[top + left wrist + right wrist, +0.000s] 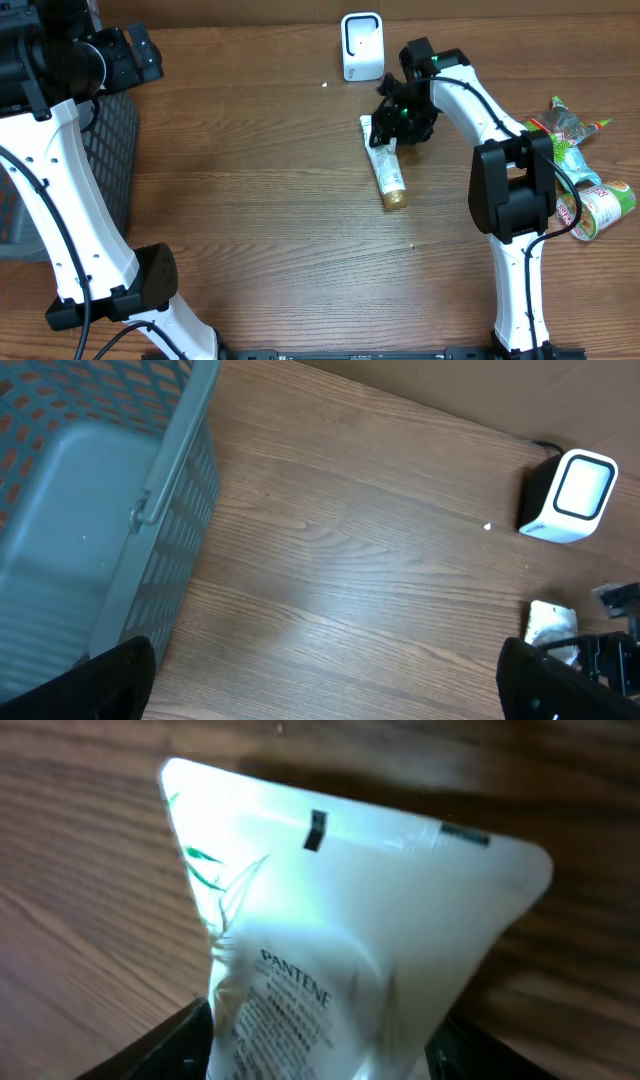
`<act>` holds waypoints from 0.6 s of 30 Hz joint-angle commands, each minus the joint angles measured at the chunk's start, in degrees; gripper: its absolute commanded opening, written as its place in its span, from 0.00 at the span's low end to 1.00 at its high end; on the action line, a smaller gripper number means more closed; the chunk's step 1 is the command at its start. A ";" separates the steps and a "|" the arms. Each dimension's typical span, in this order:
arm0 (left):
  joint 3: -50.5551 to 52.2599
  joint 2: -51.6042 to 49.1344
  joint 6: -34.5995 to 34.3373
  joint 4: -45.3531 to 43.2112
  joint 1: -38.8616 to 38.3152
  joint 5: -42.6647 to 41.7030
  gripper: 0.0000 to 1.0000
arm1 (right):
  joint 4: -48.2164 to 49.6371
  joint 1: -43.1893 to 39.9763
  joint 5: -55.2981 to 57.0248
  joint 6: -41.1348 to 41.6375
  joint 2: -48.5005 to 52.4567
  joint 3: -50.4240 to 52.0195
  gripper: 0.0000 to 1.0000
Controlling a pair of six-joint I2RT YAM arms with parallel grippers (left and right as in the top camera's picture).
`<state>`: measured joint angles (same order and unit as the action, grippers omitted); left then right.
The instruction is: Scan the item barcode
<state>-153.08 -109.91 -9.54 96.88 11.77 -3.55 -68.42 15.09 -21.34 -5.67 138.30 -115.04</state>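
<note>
Overhead I see the Pantene tube (386,172) flat on the table (250,200) near the white scanner (362,46), the right gripper (395,125) over its crimped end; in the left wrist view the left gripper (325,690) stands wide apart; in the right wrist view the fingers (172,1045) flank the tube, but whether they press it I cannot tell.

White arm links (60,210), black joints (512,190), black cables (30,172), black right pincer (388,125), green light (405,112)

1. A grey mesh basket (90,510) fills the left side, standing on the wooden tabletop (340,560).
2. A white scanner (568,497) stands far right, with a white speck (488,527) just beside it.
3. A white tube end (553,620) lies near right, next to black arm parts (612,655).
4. The left hand (325,695) is spread wide, with its dark fingers (110,680) in the near corners.
</note>
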 commanded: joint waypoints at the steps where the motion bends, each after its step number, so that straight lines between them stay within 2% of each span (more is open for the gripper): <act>1: -0.02 -0.02 -0.76 -0.09 0.11 0.61 1.00 | -0.17 0.15 -1.75 -6.03 0.15 1.92 0.71; 4: -0.02 -0.02 -0.76 -0.09 0.11 0.63 1.00 | 0.04 0.15 -3.72 -9.38 0.15 3.17 0.71; 5: -0.02 -0.02 -0.79 -0.09 0.11 0.63 1.00 | 0.31 0.15 -4.35 -10.27 0.15 3.76 0.67; 7: -0.02 -0.02 -0.76 -0.09 0.11 0.63 1.00 | 0.68 0.15 -4.92 -10.88 0.15 4.55 0.45; 8: -0.02 -0.02 -0.76 -0.09 0.11 0.63 1.00 | 0.74 0.15 -4.92 -10.88 0.15 4.70 0.26; 9: -0.02 -0.02 -0.76 -0.09 0.11 0.61 1.00 | 0.74 0.15 -4.92 -10.86 0.15 4.72 0.13; 10: -0.02 -0.02 -0.76 -0.09 0.11 0.63 1.00 | 0.76 0.15 -5.11 -10.86 0.15 4.72 0.06; 18: -0.02 -0.02 -0.76 -0.09 0.11 0.63 1.00 | -1.22 0.15 -7.28 -10.38 -0.04 1.81 0.04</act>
<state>-153.08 -109.91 -9.54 96.88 11.77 -3.55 -68.55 15.07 -29.30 -15.35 137.40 -112.12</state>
